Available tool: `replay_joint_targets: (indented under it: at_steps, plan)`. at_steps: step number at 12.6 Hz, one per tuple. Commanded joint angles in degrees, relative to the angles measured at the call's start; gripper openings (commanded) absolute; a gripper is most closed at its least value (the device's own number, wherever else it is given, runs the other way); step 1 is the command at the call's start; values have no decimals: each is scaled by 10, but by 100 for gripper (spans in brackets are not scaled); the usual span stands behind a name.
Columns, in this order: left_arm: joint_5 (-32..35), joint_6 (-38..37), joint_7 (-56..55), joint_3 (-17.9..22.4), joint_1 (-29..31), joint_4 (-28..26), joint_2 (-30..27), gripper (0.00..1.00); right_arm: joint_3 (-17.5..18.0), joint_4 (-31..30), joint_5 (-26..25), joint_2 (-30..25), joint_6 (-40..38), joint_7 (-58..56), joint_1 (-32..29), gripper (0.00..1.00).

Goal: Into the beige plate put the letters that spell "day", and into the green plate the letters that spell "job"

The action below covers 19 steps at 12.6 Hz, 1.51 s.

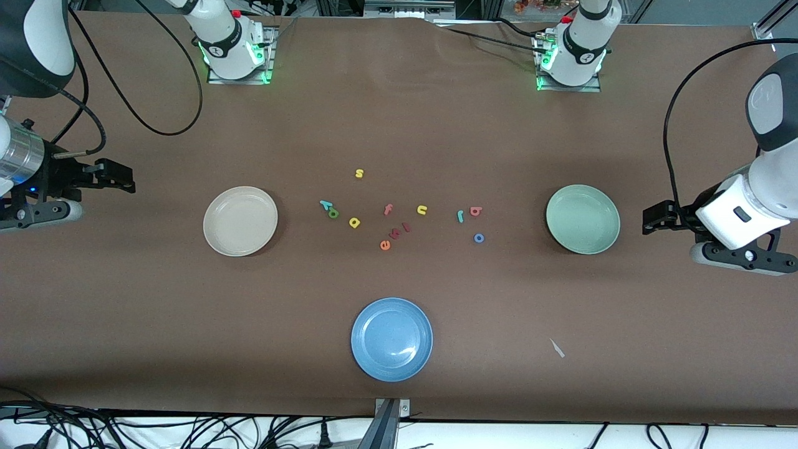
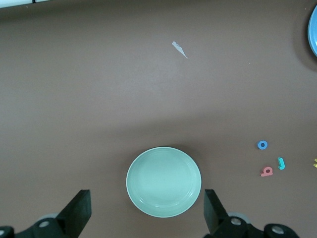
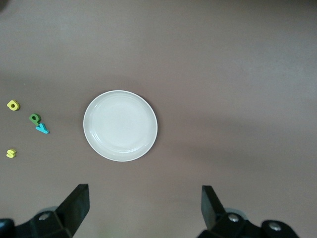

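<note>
The beige plate (image 1: 240,221) (image 3: 120,125) lies empty toward the right arm's end. The green plate (image 1: 583,219) (image 2: 164,181) lies empty toward the left arm's end. Between them, a teal "y" (image 1: 325,204) (image 3: 42,129), a green "a" (image 1: 333,213) (image 3: 34,118) and a yellow "d" (image 1: 354,222) (image 3: 13,105) sit closer to the beige plate. A teal "j" (image 1: 460,216) (image 2: 281,163), a red-pink "b" (image 1: 475,211) (image 2: 267,171) and a blue "o" (image 1: 479,237) (image 2: 262,145) sit closer to the green plate. My right gripper (image 1: 128,178) (image 3: 145,206) hangs open over bare table outside the beige plate. My left gripper (image 1: 648,219) (image 2: 147,210) hangs open outside the green plate.
A blue plate (image 1: 391,338) lies empty near the table's front edge. Spare letters sit in the middle: a yellow "s" (image 1: 359,173), a yellow "u" (image 1: 422,210), a red "f" (image 1: 388,209), and an orange "e" (image 1: 384,245) with two small red letters beside it. A paper scrap (image 1: 557,348) lies near the front edge.
</note>
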Motion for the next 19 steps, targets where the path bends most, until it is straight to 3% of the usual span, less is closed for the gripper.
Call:
replay_joint_targets:
  at_steps: [1,14,19]
  plan:
    - [-12,-8,-2,1,-1,6,-5,100,2,1,0,-1,1,2,1,100]
    - [-11,-8,-2,7,0,6,-6,100,4,6,5,-17,-13,29,-4,100]
    - [-11,-7,-2,1,-2,6,-5,100,1,6,32,-21,-28,43,-4,100]
